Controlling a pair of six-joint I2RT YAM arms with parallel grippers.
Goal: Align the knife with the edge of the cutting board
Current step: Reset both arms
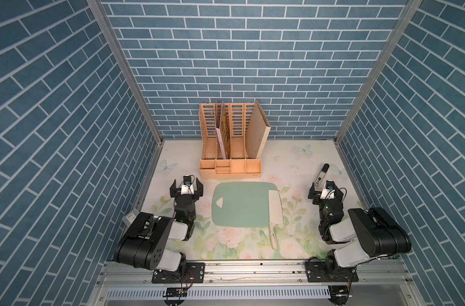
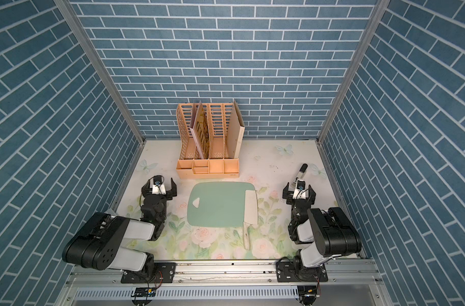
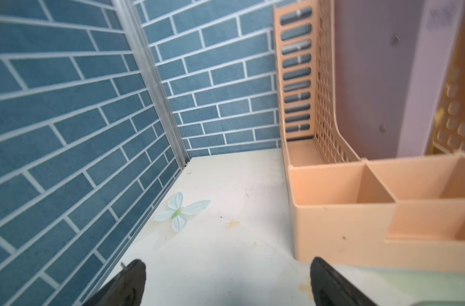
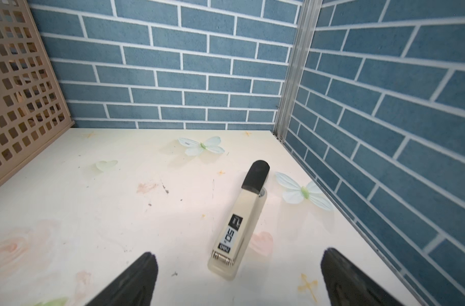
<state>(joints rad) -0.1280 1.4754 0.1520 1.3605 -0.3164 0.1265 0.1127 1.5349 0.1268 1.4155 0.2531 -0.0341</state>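
The pale-green cutting board (image 1: pixel 242 205) (image 2: pixel 219 205) lies flat mid-table in both top views, its triangular hole toward the left. The knife (image 1: pixel 275 209) (image 2: pixel 251 210) rests along the board's right short edge. Its off-white blade is on the board, and its slim handle reaches past the near edge onto the table. My left gripper (image 1: pixel 186 182) (image 2: pixel 159 184) (image 3: pixel 227 265) stands open left of the board, with nothing between its fingers. Right of the board, my right gripper (image 1: pixel 326 187) (image 2: pixel 299 187) (image 4: pixel 240 254) is open and empty. Neither wrist view shows the knife, and only the left one shows a sliver of the board.
A peach file organizer (image 1: pixel 230 159) (image 2: pixel 207 161) (image 3: pixel 345 220) stands behind the board with folders in it. A white stapler with a black end (image 1: pixel 322 174) (image 2: pixel 301 173) (image 4: pixel 239 220) lies just ahead of the right gripper. Brick-pattern walls close three sides. A labelled sheet (image 1: pixel 129 217) peeks out behind the left arm.
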